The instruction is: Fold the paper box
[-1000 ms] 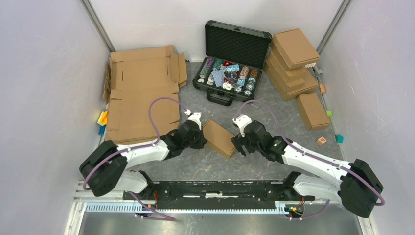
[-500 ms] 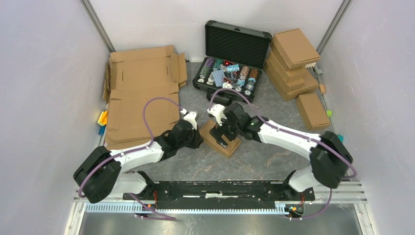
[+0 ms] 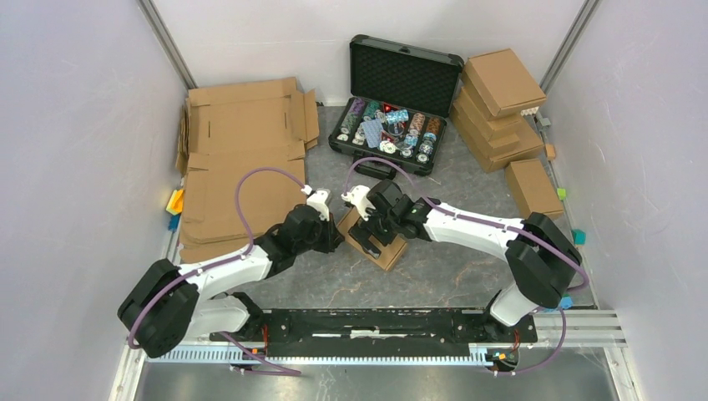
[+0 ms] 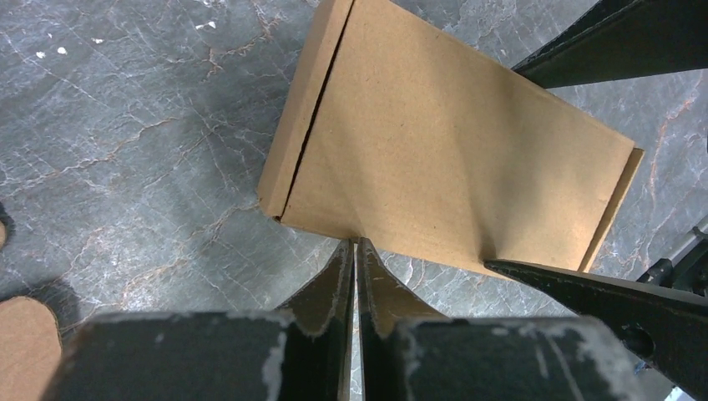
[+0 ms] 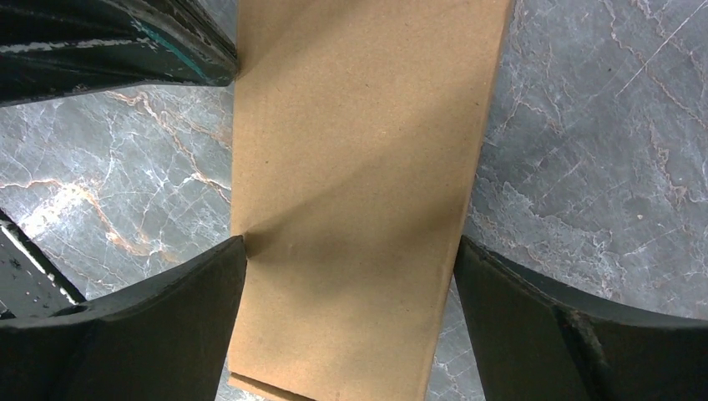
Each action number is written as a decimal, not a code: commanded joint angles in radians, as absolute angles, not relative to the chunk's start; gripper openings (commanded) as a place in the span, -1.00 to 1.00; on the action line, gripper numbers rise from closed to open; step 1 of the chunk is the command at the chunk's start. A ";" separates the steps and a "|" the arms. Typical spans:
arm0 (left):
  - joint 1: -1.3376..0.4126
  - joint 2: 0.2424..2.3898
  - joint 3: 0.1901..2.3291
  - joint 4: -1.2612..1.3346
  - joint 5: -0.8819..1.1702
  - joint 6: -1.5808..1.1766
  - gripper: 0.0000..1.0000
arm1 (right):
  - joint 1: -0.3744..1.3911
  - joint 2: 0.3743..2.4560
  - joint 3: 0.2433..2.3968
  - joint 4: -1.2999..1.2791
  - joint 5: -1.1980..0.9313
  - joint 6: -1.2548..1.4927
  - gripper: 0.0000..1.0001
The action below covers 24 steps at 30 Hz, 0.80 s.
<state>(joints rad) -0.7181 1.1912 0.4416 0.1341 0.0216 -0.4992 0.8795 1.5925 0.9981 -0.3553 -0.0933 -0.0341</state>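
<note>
Two grippers, both mine, meet at the paper box, which lies flat on the grey marbled tabletop just ahead of my bases, its lid down and a seam showing along one short edge. My left gripper is pinched together with nothing between the fingers, its tips touching the near side wall. My right gripper is spread as wide as it goes and straddles the box across its width, a fingertip at each long edge. I cannot tell whether it is squeezing.

The box looks nearly formed, so I judge this the closing step: seating the lid and its tabs. Next I would keep the left tips braced against the wall while the right presses or squeezes squarely, without sliding the box.

A second ago my right gripper sat off the box's right end. It has since swung over the top, and the box has shifted a little leftward.

Farther back are the open black poker-chip case, folded boxes and flat cardboard sheets.
</note>
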 commanded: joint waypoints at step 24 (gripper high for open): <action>-0.702 1.265 0.457 0.189 0.152 -0.557 -0.36 | 0.644 1.016 0.527 -0.214 -0.100 0.340 0.96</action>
